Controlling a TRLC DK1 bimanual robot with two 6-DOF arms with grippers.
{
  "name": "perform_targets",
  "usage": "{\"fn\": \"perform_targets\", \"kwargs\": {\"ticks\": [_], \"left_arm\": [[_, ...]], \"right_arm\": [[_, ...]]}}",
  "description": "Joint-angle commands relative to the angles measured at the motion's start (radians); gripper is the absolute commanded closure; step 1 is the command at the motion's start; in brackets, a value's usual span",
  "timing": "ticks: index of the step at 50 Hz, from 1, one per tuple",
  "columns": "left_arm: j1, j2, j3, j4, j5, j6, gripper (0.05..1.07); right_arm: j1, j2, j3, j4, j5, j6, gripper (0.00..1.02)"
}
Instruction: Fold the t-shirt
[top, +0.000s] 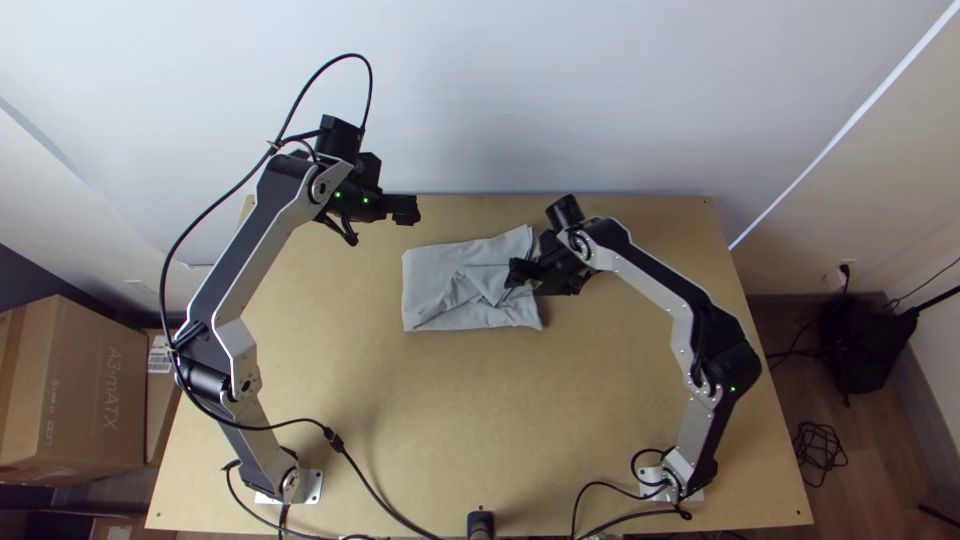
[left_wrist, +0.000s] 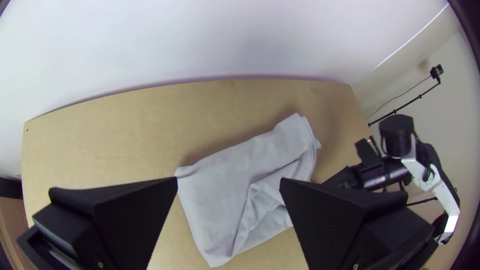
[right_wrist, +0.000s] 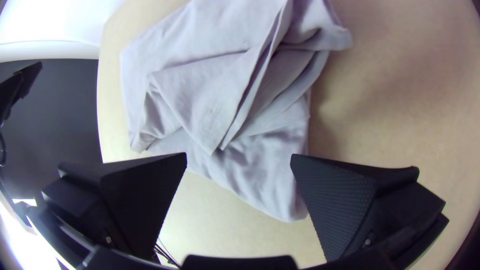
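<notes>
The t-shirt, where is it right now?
In the top view, the t-shirt lies midway across the table, nearer its far edge, with the right gripper over its right part.

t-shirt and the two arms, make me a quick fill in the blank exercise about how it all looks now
The t-shirt lies on a table made of ____. The left end effector and the right end effector both have their fingers ____, not shut. Of the two, the ____ one is nearer the t-shirt. The fingers of both are ____ in colour.

Missing words: wood; open; right; black
</notes>
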Motion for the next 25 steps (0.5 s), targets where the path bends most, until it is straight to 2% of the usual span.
{"fn": "perform_targets", "kwargs": {"ticks": [1, 15, 19, 23, 25], "left_arm": [[-0.002, -0.048, -0.018, -0.012, -0.002, -0.001, 0.09], [0.036, -0.082, -0.032, -0.032, -0.004, 0.010, 0.09], [0.044, -0.091, -0.044, -0.032, -0.004, 0.016, 0.09], [0.050, -0.096, -0.051, -0.032, -0.004, 0.017, 0.09], [0.052, -0.098, -0.052, -0.032, -0.002, 0.017, 0.09]], "right_arm": [[0.030, 0.074, 0.054, 0.006, -0.007, 0.023, 0.07], [0.093, 0.163, 0.169, 0.006, -0.005, 0.028, 0.08], [0.099, 0.178, 0.189, 0.006, -0.005, 0.026, 0.16], [0.102, 0.190, 0.203, 0.005, -0.005, 0.025, 0.17], [0.104, 0.195, 0.206, 0.005, -0.005, 0.023, 0.27]]}}
